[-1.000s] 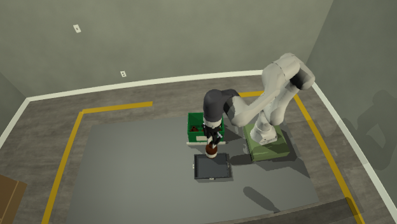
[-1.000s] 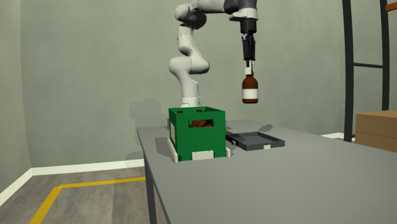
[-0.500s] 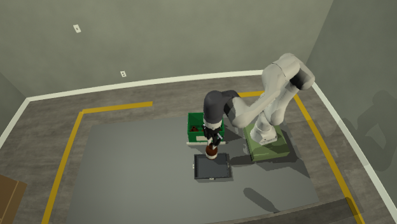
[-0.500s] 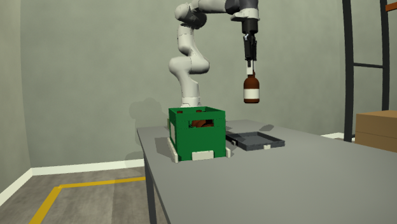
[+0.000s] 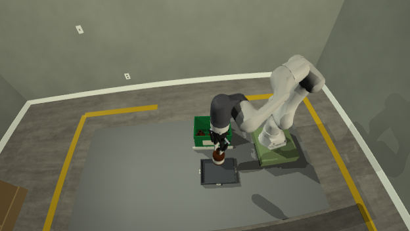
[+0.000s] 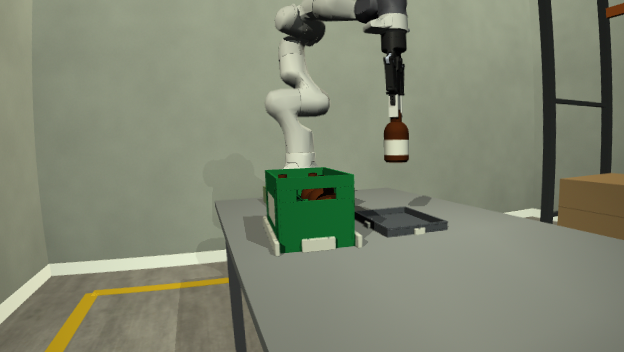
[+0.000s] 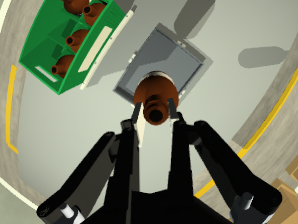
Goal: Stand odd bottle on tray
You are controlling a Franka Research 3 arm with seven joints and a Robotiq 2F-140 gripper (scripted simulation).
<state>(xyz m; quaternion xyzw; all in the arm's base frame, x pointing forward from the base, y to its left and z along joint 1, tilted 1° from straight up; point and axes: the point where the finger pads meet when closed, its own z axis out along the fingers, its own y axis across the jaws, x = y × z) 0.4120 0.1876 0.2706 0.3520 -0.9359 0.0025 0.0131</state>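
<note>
My gripper (image 6: 395, 107) is shut on the neck of a brown bottle (image 6: 396, 140) with a white label and holds it upright, high in the air. The bottle hangs above the dark grey tray (image 6: 401, 221), near the tray's edge on the crate side. In the wrist view the bottle (image 7: 154, 98) sits between my fingertips with the tray (image 7: 161, 63) below it. The green crate (image 6: 310, 208) stands on the table beside the tray, and several brown bottles (image 7: 75, 31) stand in it. In the top view the bottle (image 5: 218, 157) shows over the tray's (image 5: 219, 171) far edge.
The robot's base stands on a green block (image 5: 277, 148) to the right of the crate. The crate (image 5: 207, 132) rests against white stops (image 6: 318, 243) on the table. A brown cardboard box (image 6: 591, 204) stands at the right, beyond the table.
</note>
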